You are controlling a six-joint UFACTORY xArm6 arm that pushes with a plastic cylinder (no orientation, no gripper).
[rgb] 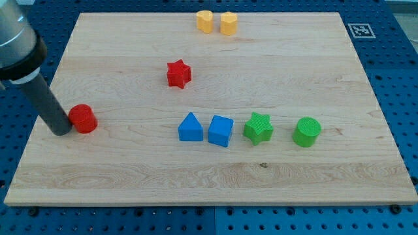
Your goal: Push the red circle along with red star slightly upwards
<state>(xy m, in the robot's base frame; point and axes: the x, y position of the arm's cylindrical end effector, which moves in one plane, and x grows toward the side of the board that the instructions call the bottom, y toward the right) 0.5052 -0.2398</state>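
No pincer on this rig, just the rod. My tip (61,130) touches the red circle (83,118) from its 9 o'clock, board's left side. Red star (178,73) sits well apart at circle's 2 o'clock, upper middle of the wooden board (215,176).

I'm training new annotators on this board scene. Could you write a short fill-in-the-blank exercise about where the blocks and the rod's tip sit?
1. My tip sits just to the view's ____ of the red circle block.
2. The red star block lies toward the view's ____ from the blue blocks.
3. The two yellow blocks sit near the wooden board's ____ edge.
4. The green star block is left of the green ____ block.

Missing words: left; top; top; circle
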